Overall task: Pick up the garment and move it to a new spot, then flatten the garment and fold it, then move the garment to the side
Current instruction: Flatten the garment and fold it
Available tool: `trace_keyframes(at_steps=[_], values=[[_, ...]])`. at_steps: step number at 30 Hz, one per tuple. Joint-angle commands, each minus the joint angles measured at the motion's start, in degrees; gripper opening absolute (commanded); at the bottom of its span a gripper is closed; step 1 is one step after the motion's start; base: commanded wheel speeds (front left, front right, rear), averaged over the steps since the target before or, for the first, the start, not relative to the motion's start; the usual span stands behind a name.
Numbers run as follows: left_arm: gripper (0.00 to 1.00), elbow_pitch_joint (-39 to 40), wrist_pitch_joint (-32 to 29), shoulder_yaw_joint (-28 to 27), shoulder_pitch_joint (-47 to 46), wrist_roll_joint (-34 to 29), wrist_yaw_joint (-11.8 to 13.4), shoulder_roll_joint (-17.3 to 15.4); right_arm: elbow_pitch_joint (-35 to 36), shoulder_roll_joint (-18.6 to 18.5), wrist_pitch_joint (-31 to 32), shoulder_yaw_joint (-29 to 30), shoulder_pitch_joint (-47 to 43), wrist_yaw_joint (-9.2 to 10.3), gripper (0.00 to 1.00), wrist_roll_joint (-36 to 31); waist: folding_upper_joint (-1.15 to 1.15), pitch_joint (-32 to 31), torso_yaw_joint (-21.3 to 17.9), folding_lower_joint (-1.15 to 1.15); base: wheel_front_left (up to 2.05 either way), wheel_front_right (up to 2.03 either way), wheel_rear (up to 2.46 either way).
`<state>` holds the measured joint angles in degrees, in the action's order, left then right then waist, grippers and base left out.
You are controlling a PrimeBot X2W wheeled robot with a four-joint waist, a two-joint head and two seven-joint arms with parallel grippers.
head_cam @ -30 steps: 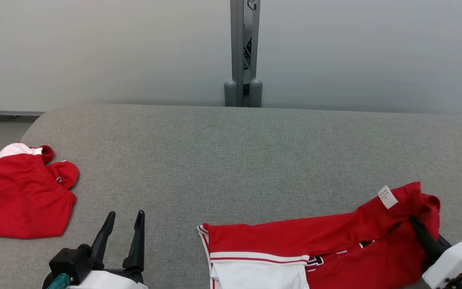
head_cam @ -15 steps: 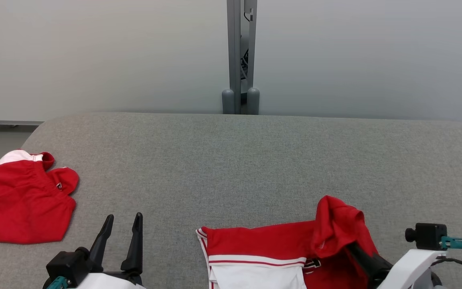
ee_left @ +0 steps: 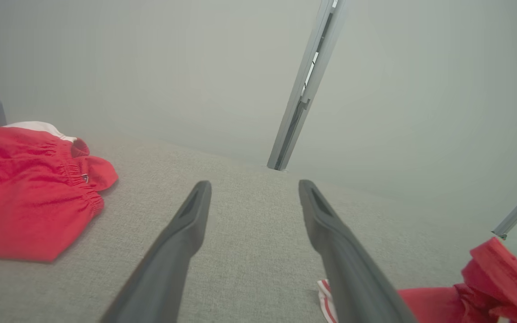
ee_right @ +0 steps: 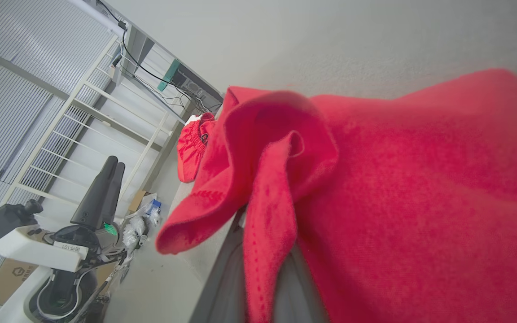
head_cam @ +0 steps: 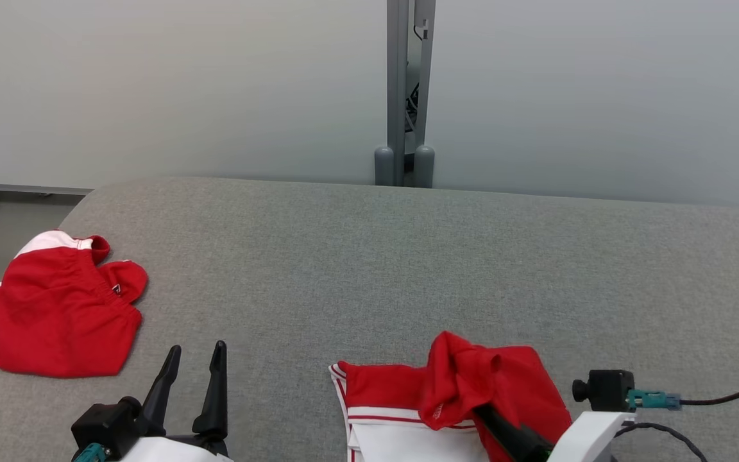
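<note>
Head view has the red and white garment (head_cam: 504, 385) bunched at the near edge of the grey table (head_cam: 408, 256), right of centre. Its red end stands up in a peak over the flat white part. The right gripper (head_cam: 490, 417) is clamped tight on that red cloth, its dark fingers half buried in the folds. The left gripper (head_cam: 196, 350) sits well apart to the left, fingers spread wide and holding nothing. Red shorts (head_cam: 61, 308) lie near the table's left edge.

Right claw (head_cam: 487, 417) tips inside bunched garment (head_cam: 466, 378)
</note>
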<state>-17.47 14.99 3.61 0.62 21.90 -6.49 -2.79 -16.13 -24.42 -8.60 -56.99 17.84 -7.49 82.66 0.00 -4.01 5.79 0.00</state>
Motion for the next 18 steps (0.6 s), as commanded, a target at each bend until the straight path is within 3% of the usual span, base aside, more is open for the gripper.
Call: trace_keyframes(at_steps=[1, 8, 18], values=[[1.00, -0.15, 0.21, -0.08, -0.18, 0.63, 0.28, -0.24, -0.57, 0.84, -0.12, -0.42, 0.65, -0.01, 0.00, 0.33, 0.00, -0.07, 0.58, 0.00, 0.00, 0.00, 0.00], [1.00, -0.49, 0.22, -0.19, -0.29, 0.84, 0.19, -0.25, -3.10, 5.34, 0.18, -2.06, 1.32, -0.01, 0.00, 2.24, 0.00, 0.06, 2.83, 0.00, 0.00, 0.00, 0.00], [1.00, -0.71, 0.21, 0.15, -0.30, 1.29, -0.01, -0.23, -8.67, 8.49, -0.48, -3.88, 2.64, -0.01, 0.00, 2.52, 0.00, 1.77, 5.66, 0.00, 0.00, 0.00, 0.00]])
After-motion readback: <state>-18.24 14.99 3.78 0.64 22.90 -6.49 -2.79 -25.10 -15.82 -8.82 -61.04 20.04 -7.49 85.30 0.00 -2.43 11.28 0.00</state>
